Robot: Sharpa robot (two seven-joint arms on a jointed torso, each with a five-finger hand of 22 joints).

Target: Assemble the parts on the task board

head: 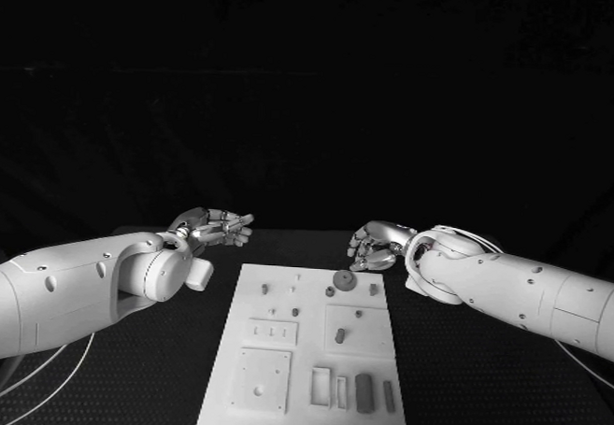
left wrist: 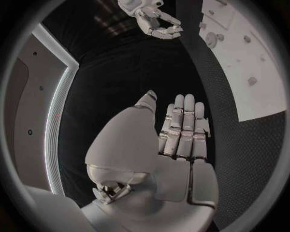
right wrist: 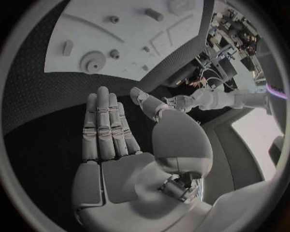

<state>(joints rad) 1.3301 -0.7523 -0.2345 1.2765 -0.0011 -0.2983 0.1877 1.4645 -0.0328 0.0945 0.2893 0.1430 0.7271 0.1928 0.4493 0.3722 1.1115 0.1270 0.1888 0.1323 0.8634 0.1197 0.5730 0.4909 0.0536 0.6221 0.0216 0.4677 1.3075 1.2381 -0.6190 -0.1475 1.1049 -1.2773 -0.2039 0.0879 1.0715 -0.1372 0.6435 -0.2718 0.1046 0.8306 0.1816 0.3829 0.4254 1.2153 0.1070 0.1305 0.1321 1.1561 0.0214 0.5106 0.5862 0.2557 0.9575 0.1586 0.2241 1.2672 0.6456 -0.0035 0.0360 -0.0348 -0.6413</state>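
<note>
Currently both hands, left hand (head: 215, 228) and right hand (head: 378, 246), hover beyond the task board (head: 311, 362), fingers extended side by side, holding nothing.

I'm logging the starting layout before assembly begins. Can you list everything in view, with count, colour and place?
task board: one, white, middle of the table, between the two arms.
round part: one, grey, disc-shaped, on the board's far end.
small parts: several, grey, spread over the board; too small to count exactly.
table: one, black, under the board.
left hand: silver, holds nothing, beyond the board's far left corner.
right hand: silver, holds nothing, just beyond the board's far end.
</note>
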